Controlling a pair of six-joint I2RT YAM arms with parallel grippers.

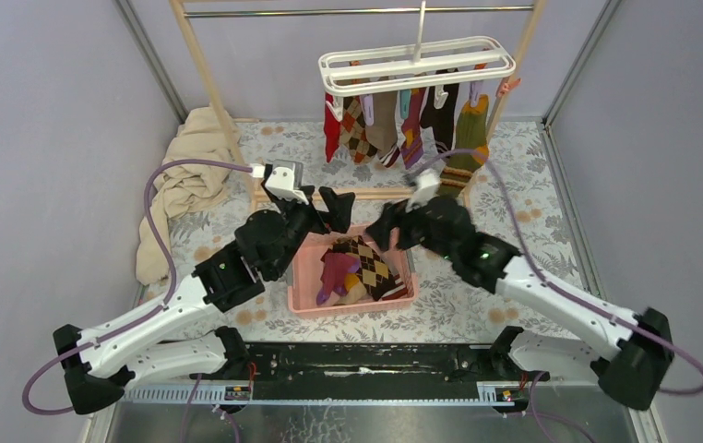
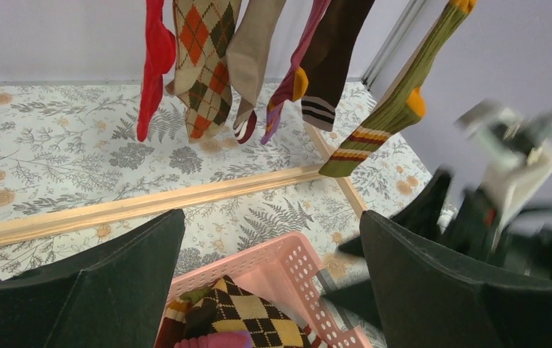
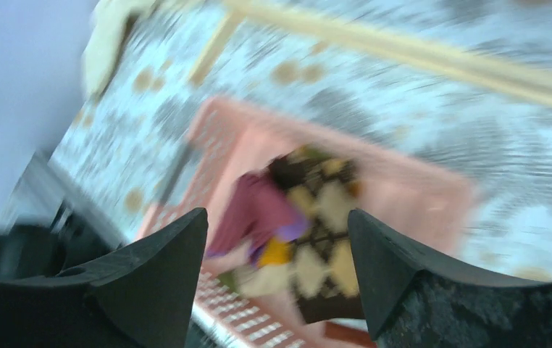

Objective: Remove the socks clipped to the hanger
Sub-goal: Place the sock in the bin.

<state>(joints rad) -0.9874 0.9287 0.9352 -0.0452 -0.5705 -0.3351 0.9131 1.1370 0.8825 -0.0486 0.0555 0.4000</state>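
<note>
Light's bright, soft and even all over, no glare, just faint shadows under the arms in the top view, which is sharp. Left wrist view is crisp on the hanging socks point(image 2: 201, 65), but the right arm point(image 2: 512, 163) is smeared. Right wrist view is badly motion-blurred: pink basket point(image 3: 432, 196) and floral table point(image 3: 476, 101) are mush.

Heavy blur smears the basket point(image 3: 440, 196) and socks point(image 3: 320, 217).

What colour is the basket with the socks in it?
Pink. The basket shows best in the top external view.
</note>
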